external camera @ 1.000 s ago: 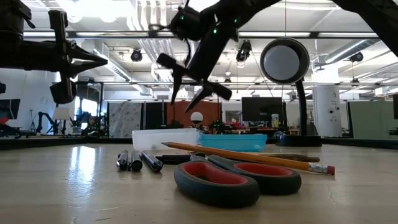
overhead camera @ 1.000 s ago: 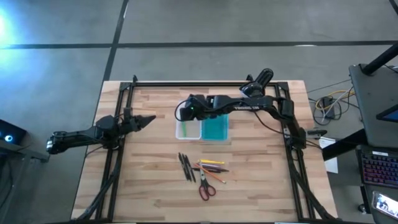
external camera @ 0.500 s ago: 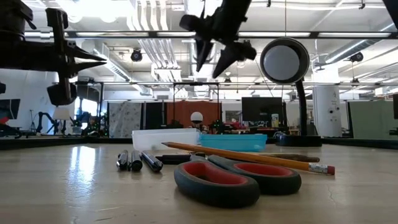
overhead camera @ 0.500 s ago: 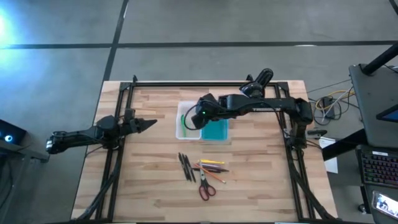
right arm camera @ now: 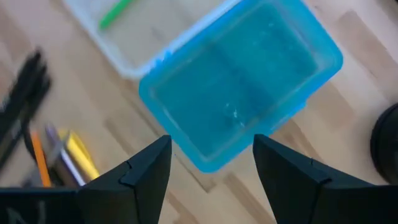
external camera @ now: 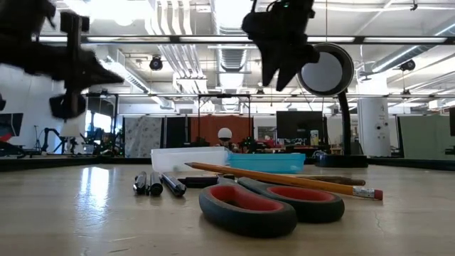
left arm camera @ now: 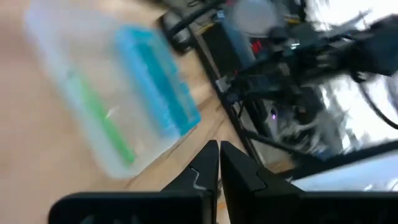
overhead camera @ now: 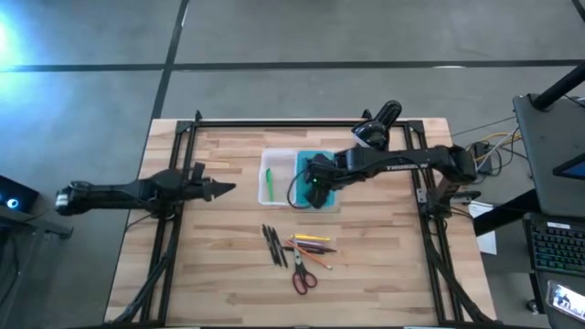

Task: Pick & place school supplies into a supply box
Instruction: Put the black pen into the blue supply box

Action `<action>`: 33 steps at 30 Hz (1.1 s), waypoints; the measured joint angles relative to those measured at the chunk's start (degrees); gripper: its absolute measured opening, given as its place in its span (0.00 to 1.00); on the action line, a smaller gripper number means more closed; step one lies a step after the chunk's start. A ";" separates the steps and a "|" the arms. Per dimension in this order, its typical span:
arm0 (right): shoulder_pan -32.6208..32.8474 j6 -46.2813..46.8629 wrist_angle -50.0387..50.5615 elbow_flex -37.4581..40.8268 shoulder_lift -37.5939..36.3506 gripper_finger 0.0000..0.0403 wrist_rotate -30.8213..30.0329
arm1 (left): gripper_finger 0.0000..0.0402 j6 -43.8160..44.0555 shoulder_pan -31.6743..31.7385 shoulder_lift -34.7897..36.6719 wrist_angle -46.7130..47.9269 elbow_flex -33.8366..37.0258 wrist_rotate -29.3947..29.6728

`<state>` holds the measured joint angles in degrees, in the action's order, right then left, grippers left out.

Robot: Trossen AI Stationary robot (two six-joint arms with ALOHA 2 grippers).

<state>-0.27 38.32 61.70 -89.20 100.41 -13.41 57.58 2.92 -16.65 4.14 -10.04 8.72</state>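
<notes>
From above, the supply box lies open on the counter, its clear tray already holding a green marker, its teal half bare. The right hand hangs over the teal half's near edge. The remaining supplies lie nearer the front edge: dark pens, a yellow pencil, an orange pencil and red-handled scissors. The left hand waits out to the box's left.

At counter level, the scissors lie nearest, a long orange pencil resting across them, the pens to one side, and the box behind. The right hand is well above the counter.

The left wrist camera shows its own fingers pressed together, pointing toward the tray with the marker.

The right wrist camera shows its fingers partly open and empty over the teal half, with pens and pencils at the edge.

The likely step is reaching for another item. To do it well, the left hand should choose a piece lying clear of the pile, such as an outer pen, line its fingers across the shaft, and descend straight so the crossed pencils and scissors are not disturbed.
</notes>
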 joint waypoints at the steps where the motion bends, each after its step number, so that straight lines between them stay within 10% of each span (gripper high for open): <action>1: 0.61 -1.17 0.02 1.04 -0.69 0.54 0.02 | 0.00 -3.36 -1.39 -1.82 0.68 -2.18 1.25; 8: 2.59 -3.84 -1.54 9.37 -7.76 0.54 -0.04 | 0.00 -19.99 -9.46 -18.72 14.34 -17.84 6.62; 24: 4.53 0.47 -4.00 29.92 -27.94 0.54 -1.56 | 0.01 -56.27 -21.15 -63.21 29.88 -45.98 -1.57; 33: 8.84 1.67 -1.16 33.96 -30.94 0.54 -1.18 | 0.24 -74.79 -23.28 -75.54 30.41 -51.67 1.28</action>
<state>8.57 39.99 60.54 -55.24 69.47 -14.59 -17.21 -20.37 -92.18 34.56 -61.72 10.00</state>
